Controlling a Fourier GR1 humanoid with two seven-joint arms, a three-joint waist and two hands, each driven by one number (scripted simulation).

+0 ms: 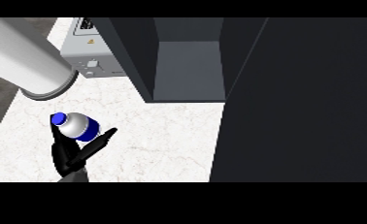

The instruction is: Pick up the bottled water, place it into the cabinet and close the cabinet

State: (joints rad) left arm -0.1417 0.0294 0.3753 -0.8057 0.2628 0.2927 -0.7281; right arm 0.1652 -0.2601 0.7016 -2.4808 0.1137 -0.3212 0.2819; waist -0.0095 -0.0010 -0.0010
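Seen from the head view, the bottled water [76, 125] stands between the open fingers and thumb of the left hand [77, 152], on the counter [165, 136]. The open cabinet [188, 68] stands up and to the right of the hand, its door [294, 106] swung wide. The bottle is best carried level onto the shelf, clear of the near wall. The right hand is not shown; the wrist is cut off below.
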